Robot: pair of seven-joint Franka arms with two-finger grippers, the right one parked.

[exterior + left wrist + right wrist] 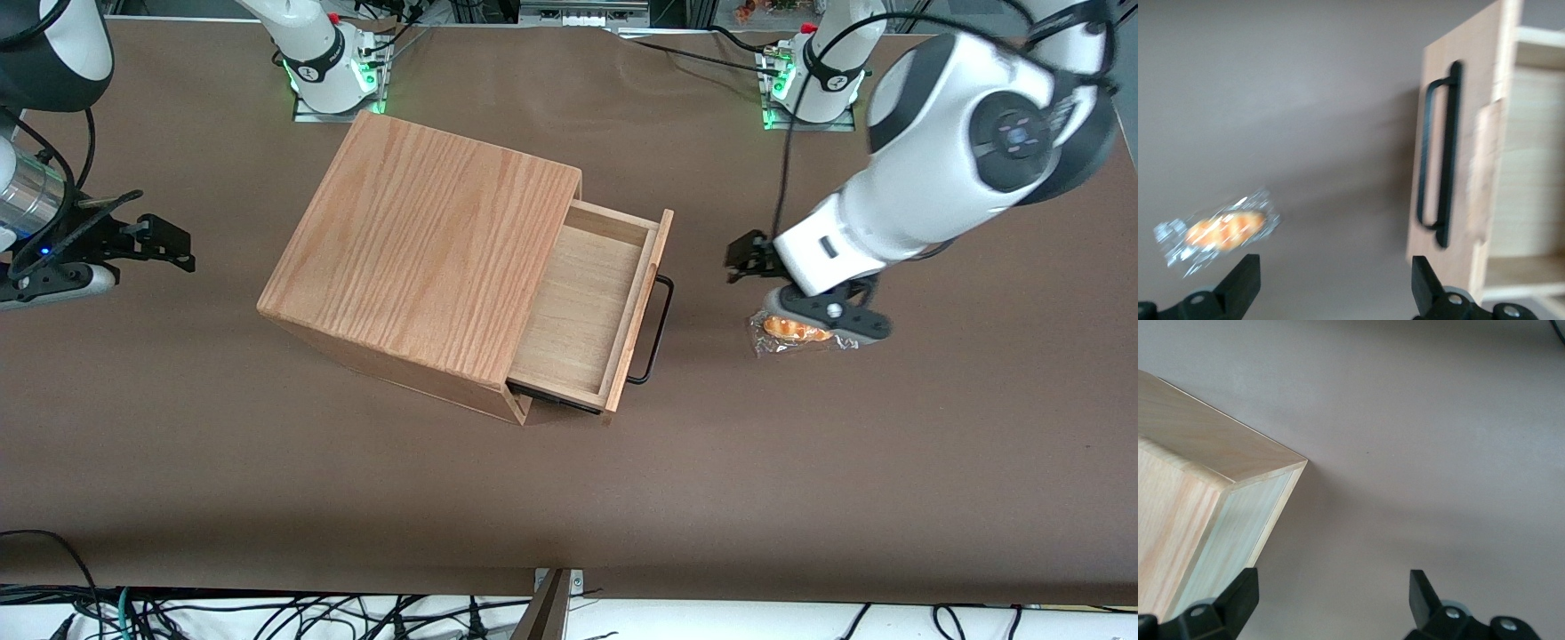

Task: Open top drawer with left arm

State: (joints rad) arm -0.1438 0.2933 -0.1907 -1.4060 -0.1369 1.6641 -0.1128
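Note:
The top drawer (pixel 587 302) stands pulled out of the oak-grain box (pixel 418 258), and its pale plywood floor shows. Its thin black wire handle (pixel 653 329) runs along the drawer front (pixel 1478 153); the handle (pixel 1438 153) is bare, with nothing touching it. My left arm (pixel 933 178) hangs over the table in front of the drawer, toward the working arm's end. The gripper (pixel 745 260) is well apart from the handle. In the wrist view the gripper (pixel 1336 287) is open, and only brown table shows between its fingertips (pixel 1245 280).
A clear-wrapped orange snack (pixel 791 331) lies on the brown table (pixel 569 480) just under my wrist, and the same snack (pixel 1218 230) shows beside one fingertip. Cables trail along the table edge nearest the front camera (pixel 267 613).

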